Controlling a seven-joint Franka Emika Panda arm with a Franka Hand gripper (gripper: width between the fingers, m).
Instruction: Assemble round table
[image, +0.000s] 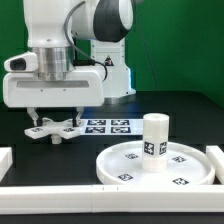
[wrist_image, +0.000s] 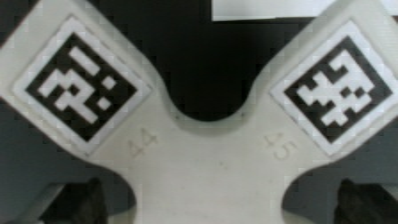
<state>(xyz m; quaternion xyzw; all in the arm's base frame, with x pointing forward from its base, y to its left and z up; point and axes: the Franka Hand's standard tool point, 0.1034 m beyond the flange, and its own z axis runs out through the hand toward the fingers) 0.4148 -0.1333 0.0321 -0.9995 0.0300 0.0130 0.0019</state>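
From the exterior view, just off the marker board (image: 108, 126) toward that view's left: the cross piece (image: 55, 129), standing on a short stem on the black table (image: 50, 160), tags up. Directly above it, the gripper (image: 55, 120), pointing straight down and spread, one finger at each side of the cross piece, tips low near the table. Not possible from this angle to tell whether touching the plastic or just clear of it. Nearer the camera than the marker board and toward the exterior view's right, well apart from the cross piece: the disc (image: 205, 168), lying flat, rim up, several tags on its face. Upright on the disc's middle, the post (image: 154, 130), two tags on the side facing the camera. Further forward of the marker board, along the table's edges: white rails (image: 60, 193), with the disc close against them. Only in this view: arm, disc, post, rails and how far apart the parts lie. In the wrist view, none of that, but a close look down onto the cross piece alone. Two lobes (wrist_image: 80, 90) spreading like a V, each bearing a square tag (wrist_image: 338, 88) turned cornerwise, a dark rounded notch between them. Faint raised marks on the plastic below the notch, too blurred to read. At either side of the narrow waist, dark blurred fingers (wrist_image: 71, 203), set wide apart; contact with the plastic unclear here too.
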